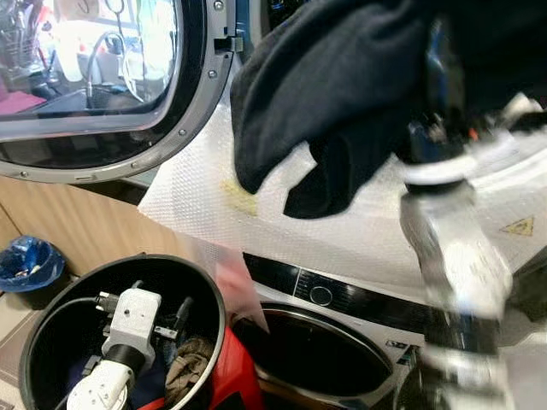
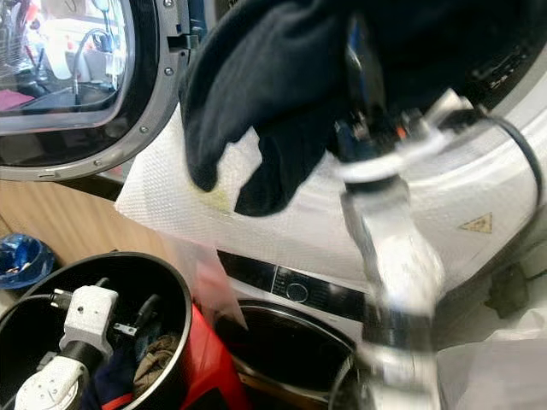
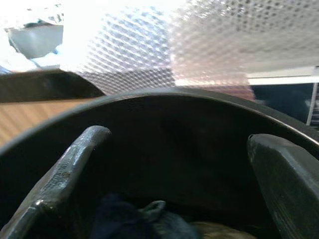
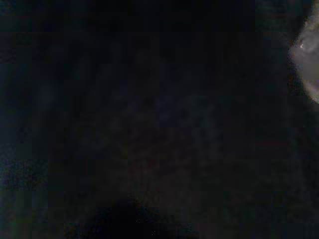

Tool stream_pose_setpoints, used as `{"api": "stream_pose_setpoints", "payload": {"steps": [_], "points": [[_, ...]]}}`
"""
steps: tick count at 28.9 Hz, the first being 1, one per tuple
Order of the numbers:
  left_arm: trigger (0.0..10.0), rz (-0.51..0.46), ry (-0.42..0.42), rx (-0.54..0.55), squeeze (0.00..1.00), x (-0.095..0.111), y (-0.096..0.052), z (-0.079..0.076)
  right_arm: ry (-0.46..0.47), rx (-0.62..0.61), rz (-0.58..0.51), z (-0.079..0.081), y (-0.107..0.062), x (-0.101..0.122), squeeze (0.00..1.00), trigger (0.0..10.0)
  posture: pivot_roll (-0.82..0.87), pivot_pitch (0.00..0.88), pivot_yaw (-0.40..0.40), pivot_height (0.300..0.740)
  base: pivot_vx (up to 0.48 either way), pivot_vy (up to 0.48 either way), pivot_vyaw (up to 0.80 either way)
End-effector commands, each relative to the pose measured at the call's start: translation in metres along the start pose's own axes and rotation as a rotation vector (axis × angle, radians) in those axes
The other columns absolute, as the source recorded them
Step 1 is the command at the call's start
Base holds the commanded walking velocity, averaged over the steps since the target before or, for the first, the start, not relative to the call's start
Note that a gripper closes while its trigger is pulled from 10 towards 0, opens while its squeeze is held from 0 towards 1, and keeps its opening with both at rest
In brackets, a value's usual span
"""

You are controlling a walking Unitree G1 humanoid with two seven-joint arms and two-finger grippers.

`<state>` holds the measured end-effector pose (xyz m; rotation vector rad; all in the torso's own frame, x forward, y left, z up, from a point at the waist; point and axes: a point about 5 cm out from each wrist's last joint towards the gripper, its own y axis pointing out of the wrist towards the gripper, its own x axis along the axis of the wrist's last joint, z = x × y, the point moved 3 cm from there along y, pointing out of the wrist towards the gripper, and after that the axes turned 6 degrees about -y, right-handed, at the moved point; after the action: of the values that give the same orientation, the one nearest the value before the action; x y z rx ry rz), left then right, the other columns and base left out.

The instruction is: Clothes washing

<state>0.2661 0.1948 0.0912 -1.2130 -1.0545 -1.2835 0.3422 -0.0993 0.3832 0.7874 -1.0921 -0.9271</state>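
A black garment (image 1: 342,94) in the upper right hides the right gripper, so its grip cannot be told. Lower left, the left gripper (image 3: 174,164) is spread wide inside a black bucket (image 1: 51,316) of clothes (image 1: 188,363).

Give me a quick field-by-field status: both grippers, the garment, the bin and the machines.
right gripper: raised high in front of the upper machine, wrapped in the dark garment; finger state hidden
dark garment: hanging from the raised right arm, over the bubble wrap
left gripper: down inside the black bin, fingers apart
black bin: holds more clothes, at lower left
upper door: swung open
lower washer: its drum opening looks dark
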Motion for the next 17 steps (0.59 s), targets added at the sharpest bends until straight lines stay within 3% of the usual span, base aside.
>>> {"api": "stream_pose_setpoints", "payload": {"steps": [1, 4, 7, 9, 11, 12, 14, 17], "points": [[10.0, 0.012, 0.012, 0.004, 0.00, -0.004, -0.004, 0.000, -0.022, 0.024, -0.007, 0.001, 0.005, 0.003, 0.00, 0.0, 0.07, 0.099, -0.062, 0.740, 0.000, 0.000, 0.00], [10.0, 0.021, -0.008, 0.012, 0.00, -0.007, -0.013, -0.005, -0.141, -0.085, 0.044, -0.029, 0.038, 0.008, 0.00, 0.0, 0.11, 0.126, -0.079, 0.740, 0.000, 0.000, 0.00], [10.0, 0.031, -0.020, 0.022, 0.00, -0.010, -0.020, -0.007, -0.178, -0.127, 0.044, -0.035, 0.048, 0.014, 0.00, 0.0, 0.12, 0.141, -0.082, 0.740, 0.000, 0.000, 0.00], [10.0, 0.055, -0.038, 0.038, 0.00, -0.015, -0.034, -0.012, -0.259, -0.233, 0.027, -0.044, 0.063, 0.029, 0.00, 0.0, 0.16, 0.159, -0.086, 0.740, 0.000, 0.000, 0.00], [10.0, 0.061, -0.048, 0.046, 0.00, -0.016, -0.037, -0.013, -0.303, -0.280, 0.024, -0.046, 0.069, 0.035, 0.00, 0.0, 0.16, 0.160, -0.086, 0.740, 0.000, 0.000, 0.00], [10.0, 0.064, -0.063, 0.059, 0.00, -0.016, -0.039, -0.015, -0.361, -0.371, -0.007, -0.047, 0.077, 0.047, 0.00, 0.0, 0.18, 0.169, -0.091, 0.740, 0.000, 0.000, 0.00], [10.0, 0.065, -0.067, 0.064, 0.00, -0.017, -0.041, -0.015, -0.390, -0.412, -0.024, -0.047, 0.079, 0.054, 0.00, 0.0, 0.19, 0.171, -0.092, 0.740, 0.000, 0.000, 0.00], [10.0, 0.066, -0.085, 0.085, 0.00, -0.016, -0.046, -0.017, -0.417, -0.596, -0.164, -0.049, 0.075, 0.089, 0.00, 0.0, 0.20, 0.174, -0.102, 0.740, 0.000, 0.000, 0.00]]}}
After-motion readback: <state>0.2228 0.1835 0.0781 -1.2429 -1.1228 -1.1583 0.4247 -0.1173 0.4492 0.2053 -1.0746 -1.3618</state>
